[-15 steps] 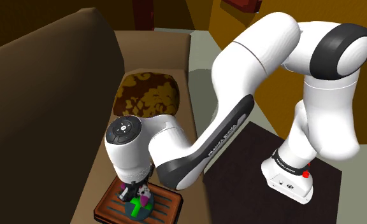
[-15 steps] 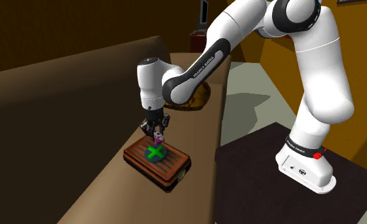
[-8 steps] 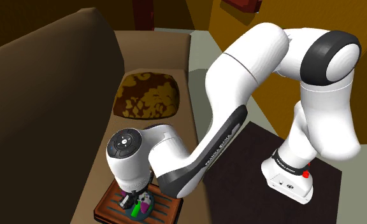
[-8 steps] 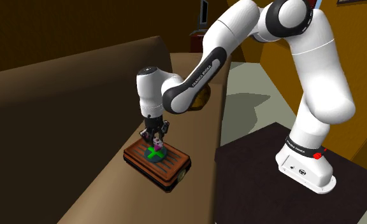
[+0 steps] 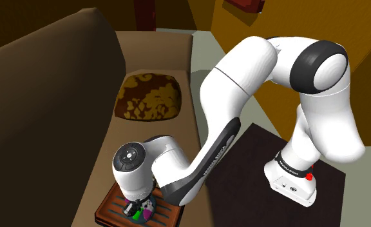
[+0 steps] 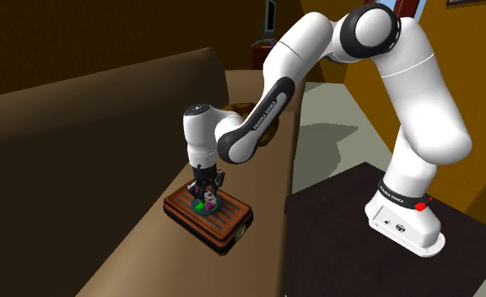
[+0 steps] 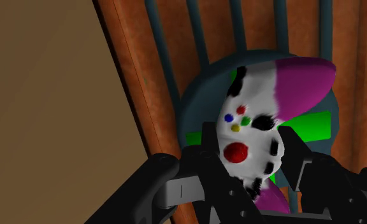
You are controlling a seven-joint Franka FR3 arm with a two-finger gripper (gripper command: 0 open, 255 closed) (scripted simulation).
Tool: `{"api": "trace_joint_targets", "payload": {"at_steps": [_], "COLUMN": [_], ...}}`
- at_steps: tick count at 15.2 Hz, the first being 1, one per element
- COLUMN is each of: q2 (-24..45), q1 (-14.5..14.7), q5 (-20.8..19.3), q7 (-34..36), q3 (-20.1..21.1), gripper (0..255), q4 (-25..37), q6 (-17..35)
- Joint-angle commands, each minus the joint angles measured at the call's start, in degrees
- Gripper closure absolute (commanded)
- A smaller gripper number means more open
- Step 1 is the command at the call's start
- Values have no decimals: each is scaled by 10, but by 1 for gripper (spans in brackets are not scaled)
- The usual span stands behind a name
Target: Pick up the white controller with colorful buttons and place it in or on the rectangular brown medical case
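Observation:
The white controller has magenta ends, black patches and small coloured buttons. My gripper is shut on it, and one black finger presses each side. It hangs just over the ribbed lid of the brown rectangular case, above a grey-blue disc with a green cross. In the shoulder view my gripper sits low over the case, with the controller partly hidden by the wrist. In the second exterior view my gripper reaches down to the case, and the controller is at the lid.
The case lies on the seat of a brown sofa, near its front edge. A patterned brown cushion lies further along the seat. The sofa's tall back rises beside the case. My stand rests on a dark mat.
My arm has lowered the gripper, still holding the controller, straight down until it sits right at the case lid and covers most of the green cross.

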Motion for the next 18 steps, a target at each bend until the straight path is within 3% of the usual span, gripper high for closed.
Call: {"api": "trace_joint_targets", "payload": {"at_steps": [1, 7, 8, 13, 18], "q2": [5, 5, 6, 5, -48], "q1": [2, 2, 2, 2, -13], "q5": [-3, -3, -3, -3, 29], "q7": [2, 2, 2, 2, -17], "q3": [-2, -2, -2, -2, 23], "gripper": [255, 255, 0, 0, 0], "q4": [2, 2, 4, 2, -2], "q6": [3, 3, 3, 3, -43]}}
